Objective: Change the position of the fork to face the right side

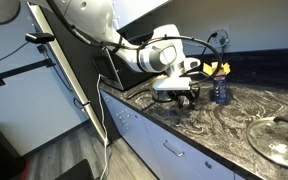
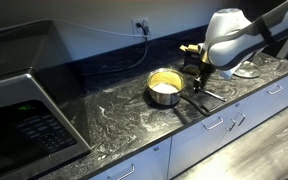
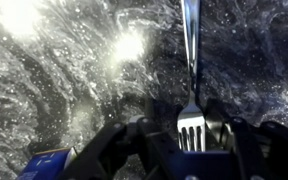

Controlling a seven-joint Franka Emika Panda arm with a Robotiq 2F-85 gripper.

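The fork (image 3: pixel 191 60) is thin and silvery. It lies on the dark marbled counter in the wrist view, with its handle pointing away and its tines between my fingers. My gripper (image 3: pixel 191 135) has a finger on each side of the fork's head and is not yet shut on it. In both exterior views the gripper (image 1: pixel 176 98) (image 2: pixel 197 85) is down at the counter surface. The fork is hard to make out in the first of those views, but its handle shows in the second.
A round steel pot (image 2: pixel 164 88) stands just beside the gripper. A blue box with a yellow top (image 1: pixel 221 92) stands behind it near the wall, and its blue label shows in the wrist view (image 3: pixel 46 162). A round lid (image 1: pixel 279 140) lies farther along the counter. A microwave (image 2: pixel 24 110) stands at the far end.
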